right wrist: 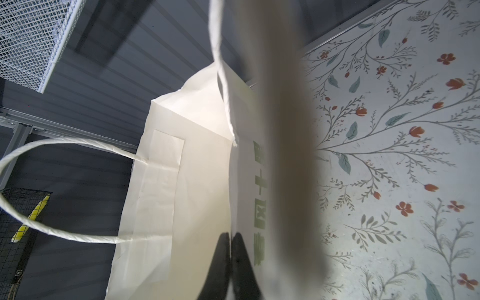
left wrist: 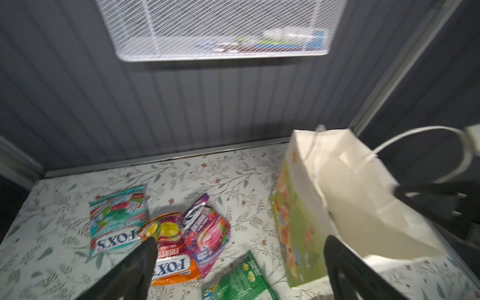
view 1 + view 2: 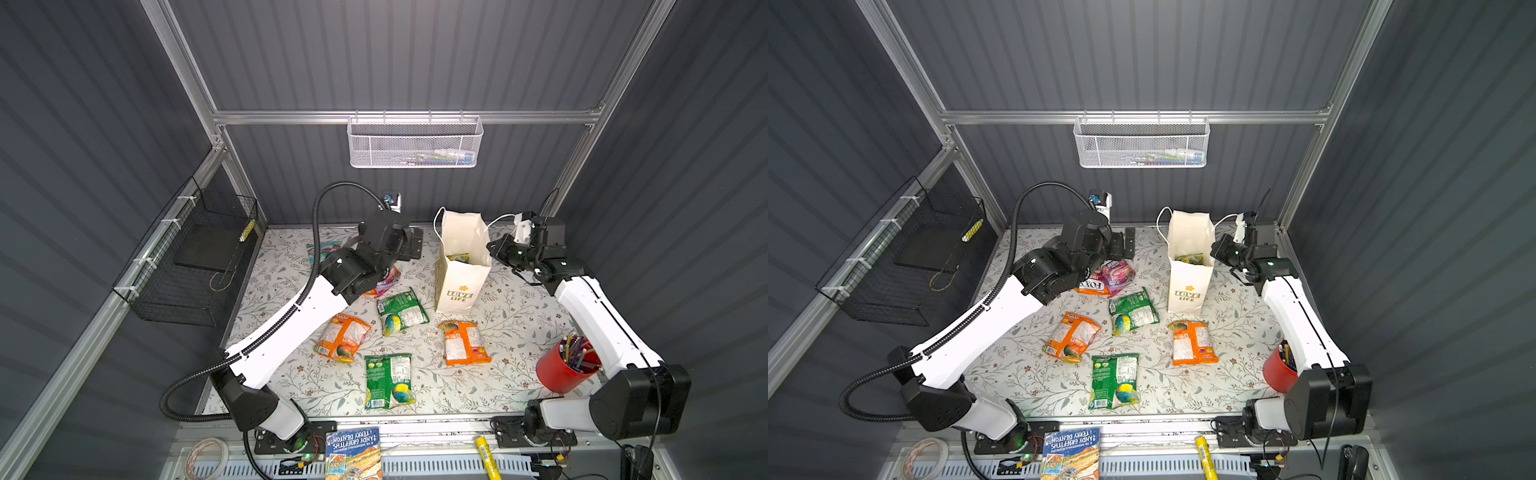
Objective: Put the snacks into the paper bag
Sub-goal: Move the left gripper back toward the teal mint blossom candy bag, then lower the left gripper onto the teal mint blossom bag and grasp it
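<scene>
Seven snacks [image 3: 401, 311] lie loose on the table [image 3: 519, 316]; at least one more shows inside the paper bag [image 3: 457, 286], upright near the back wall; the right gripper [image 1: 231, 237] is closed, pinching the bag's side wall by its mouth; the left gripper [image 2: 240, 244] hangs empty, jaws spread wide, beside the bag and above the magenta packet [image 2: 207, 233]; seemingly a fresh pick is due: descend, close on that crinkly packet, avoiding its orange neighbour

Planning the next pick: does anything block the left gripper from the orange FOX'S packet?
Nothing visible does. The left gripper hangs open above the orange FOX'S packet; only the magenta packet overlaps one edge.
</scene>
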### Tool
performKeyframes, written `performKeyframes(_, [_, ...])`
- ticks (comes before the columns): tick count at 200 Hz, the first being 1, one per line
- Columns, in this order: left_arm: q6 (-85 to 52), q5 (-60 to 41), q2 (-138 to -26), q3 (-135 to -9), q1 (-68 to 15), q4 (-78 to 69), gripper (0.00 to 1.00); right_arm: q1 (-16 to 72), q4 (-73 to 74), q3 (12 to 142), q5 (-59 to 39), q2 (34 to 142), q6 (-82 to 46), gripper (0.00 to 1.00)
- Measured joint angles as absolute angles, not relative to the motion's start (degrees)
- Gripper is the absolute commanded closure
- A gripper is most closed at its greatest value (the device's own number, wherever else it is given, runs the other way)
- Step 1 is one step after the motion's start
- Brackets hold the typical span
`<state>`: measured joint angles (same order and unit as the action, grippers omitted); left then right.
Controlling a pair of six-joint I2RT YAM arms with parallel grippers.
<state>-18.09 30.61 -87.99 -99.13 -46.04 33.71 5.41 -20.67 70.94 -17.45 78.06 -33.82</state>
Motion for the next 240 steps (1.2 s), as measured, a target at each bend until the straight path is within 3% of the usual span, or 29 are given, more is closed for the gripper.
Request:
performKeyframes(84, [-24.51, 17.37, -99.48, -94.85, -21.32, 37.52, 0.0, 5.41, -20.64, 70.94, -17.63, 78.06, -33.82, 1.0])
performKeyframes(185, [-26.2, 7.07, -117.73, -95.44, -4.49, 34.76, 0.0, 5.41, -20.6, 70.94, -18.55, 78.06, -33.8, 1.0])
performKeyframes(240, [-25.43, 3.53, -125.97, -101.43, 0.49, 34.26, 0.0, 5.41, -20.6, 70.94, -19.97, 78.08, -33.8, 1.0])
